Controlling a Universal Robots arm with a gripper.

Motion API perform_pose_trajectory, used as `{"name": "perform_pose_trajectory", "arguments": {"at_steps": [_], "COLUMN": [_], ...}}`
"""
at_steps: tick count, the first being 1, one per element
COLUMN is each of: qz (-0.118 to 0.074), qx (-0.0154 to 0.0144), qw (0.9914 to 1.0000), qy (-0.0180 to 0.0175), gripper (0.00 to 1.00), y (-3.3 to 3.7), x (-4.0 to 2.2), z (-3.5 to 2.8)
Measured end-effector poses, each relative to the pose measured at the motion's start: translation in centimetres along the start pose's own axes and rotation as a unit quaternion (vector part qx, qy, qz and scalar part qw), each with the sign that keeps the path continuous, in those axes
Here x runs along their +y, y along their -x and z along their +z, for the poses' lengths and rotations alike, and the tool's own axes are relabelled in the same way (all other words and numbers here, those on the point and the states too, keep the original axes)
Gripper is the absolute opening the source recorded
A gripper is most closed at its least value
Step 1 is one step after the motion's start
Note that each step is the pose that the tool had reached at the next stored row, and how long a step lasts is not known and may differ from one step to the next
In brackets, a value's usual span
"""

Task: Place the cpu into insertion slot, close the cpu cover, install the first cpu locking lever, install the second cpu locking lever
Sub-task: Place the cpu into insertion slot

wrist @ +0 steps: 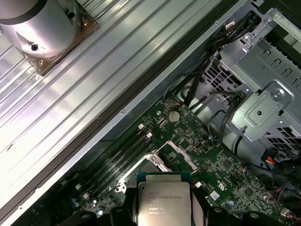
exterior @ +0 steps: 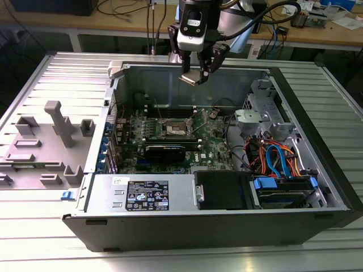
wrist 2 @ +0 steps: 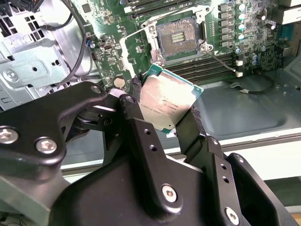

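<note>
Carrying the cpu (wrist 2: 168, 104) clamped by its edges, the hand (exterior: 197, 73) hangs well above the open computer case (exterior: 255, 225) and the bare insertion slot (wrist 2: 178, 38). Placing the chip is the step in hand; seating it likely calls for squaring it to the socket, level.

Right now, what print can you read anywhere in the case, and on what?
Nothing reads legibly.
Silver-grey square cpu in the tool: dark printed lines, too small.
Black label on the grey metal box: white marks, too small.
White sticker beside it: blurred.
</note>
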State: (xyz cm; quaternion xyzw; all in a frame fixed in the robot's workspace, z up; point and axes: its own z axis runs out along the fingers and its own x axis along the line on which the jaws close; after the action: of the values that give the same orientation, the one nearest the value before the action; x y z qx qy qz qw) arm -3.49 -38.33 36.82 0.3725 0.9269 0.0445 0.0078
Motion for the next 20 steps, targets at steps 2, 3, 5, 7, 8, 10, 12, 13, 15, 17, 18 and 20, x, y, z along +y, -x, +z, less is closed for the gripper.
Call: {"name": "perform_pose_trajectory", "arguments": {"at_steps": [2,3,5,7,8,10,12,13,15,17,18,20], "qz": [0.0,0.0,0.0,0.0,0.0,0.0,0.001,0.003,0.006,0.012,0.018,0.028], "qx": [0.0,0.0,0.0,0.0,0.0,0.0,-0.0001,-0.0002,-0.0005,-0.0011,-0.0016,-0.0025], "qw": [1.0,1.0,1.0,1.0,1.0,1.0,1.0,1.0,0.99998,0.99992,0.99984,0.9996], "qy": [-0.0001,0.0,0.0,0.0,0.0,0.0,0.0,0.0,0.0001,0.0002,0.0003,0.0005], "gripper": [0.55,0.55,0.55,0.55,0.55,0.55,0.55,0.55,0.55,0.55,0.55,0.55], "y": [0.0,0.0,0.0,0.0,0.0,0.0,0.0,0.0,0.0,0.0,0.0,0.0], "x": [0.0,0.0,0.0,0.0,0.0,0.0,0.0,0.0,0.0,0.0,0.0,0.0], "z": [0.0,0.0,0.0,0.0,0.0,0.0,0.0,0.0,0.0,0.01,0.01,0.02]}}
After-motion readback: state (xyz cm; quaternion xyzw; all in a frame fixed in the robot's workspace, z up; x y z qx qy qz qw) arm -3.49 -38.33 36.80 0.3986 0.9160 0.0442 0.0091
